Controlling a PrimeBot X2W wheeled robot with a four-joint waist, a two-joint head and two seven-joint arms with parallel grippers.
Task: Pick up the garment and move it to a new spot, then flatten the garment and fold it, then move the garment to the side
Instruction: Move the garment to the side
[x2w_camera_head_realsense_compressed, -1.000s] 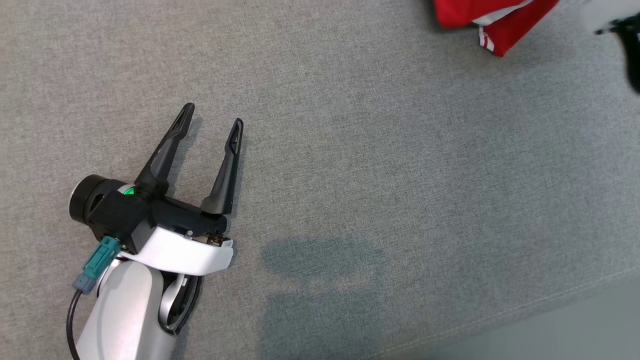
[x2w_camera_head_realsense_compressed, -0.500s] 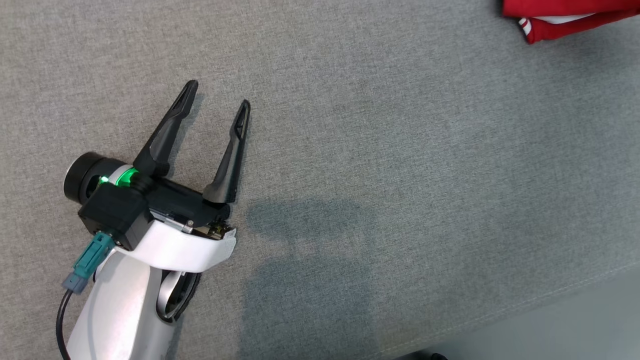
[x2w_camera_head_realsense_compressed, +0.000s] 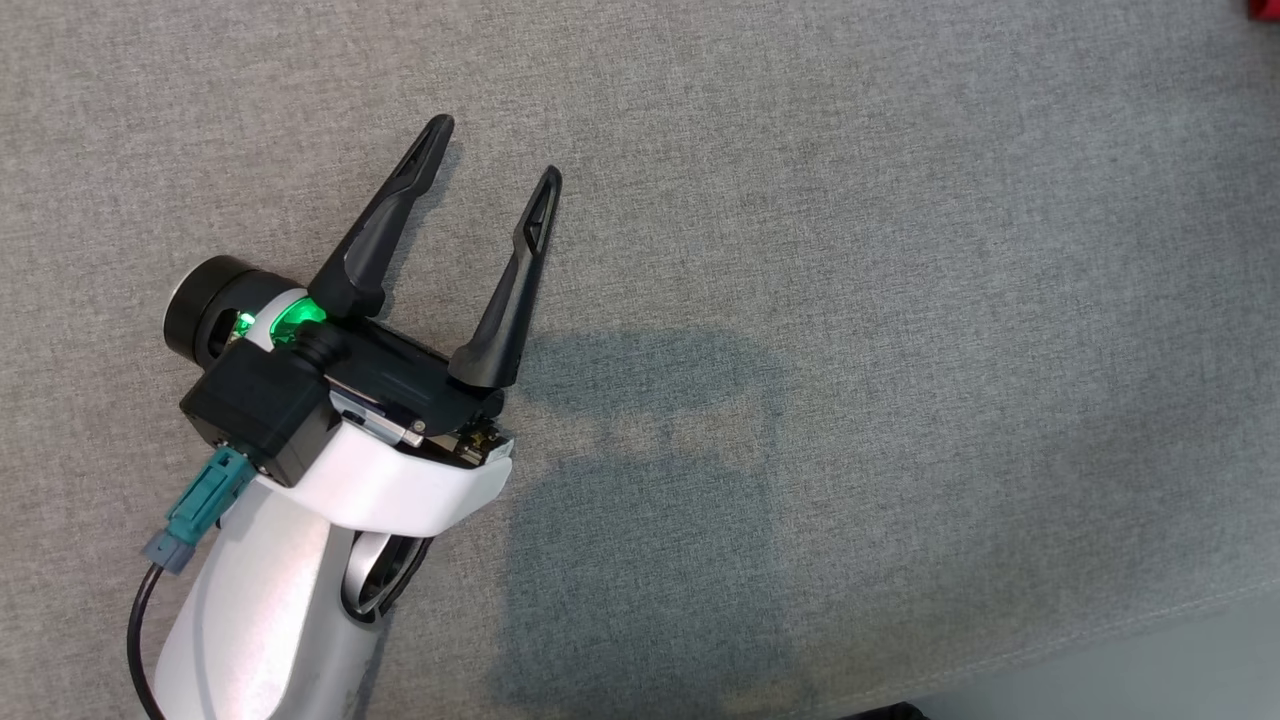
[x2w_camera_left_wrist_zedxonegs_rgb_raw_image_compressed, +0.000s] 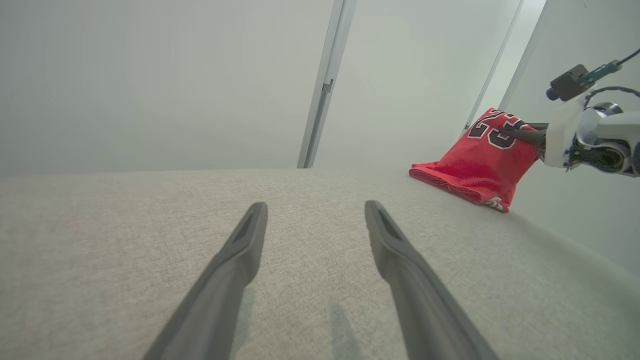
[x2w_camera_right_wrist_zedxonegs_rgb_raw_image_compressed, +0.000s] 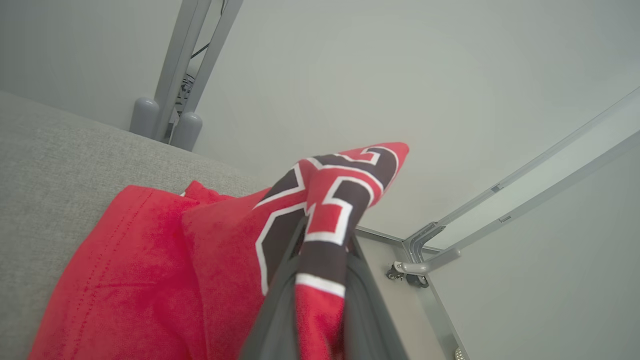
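Garment: red jersey, far table edge, partly lifted. Right gripper: clamped on its numbered fold. Left gripper: jaws spread, empty, well apart. Status: pick-up, relocation, flattening, folding done; side move underway, nearly finished.

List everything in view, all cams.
jersey: 1, red with black-and-white numerals, far end of the surface, one fold lifted in the right gripper
surface: 1, grey fabric, under both grippers
posts: 2, grey metal, beyond the surface's far edge
rails: 2, grey metal, past the jersey, lower right of the right wrist view
walls: pale grey, behind the surface
left gripper: 1, black fingers on a white arm, open, low over bare surface, apart from the jersey
right gripper: 1, dark fingers, shut on the jersey
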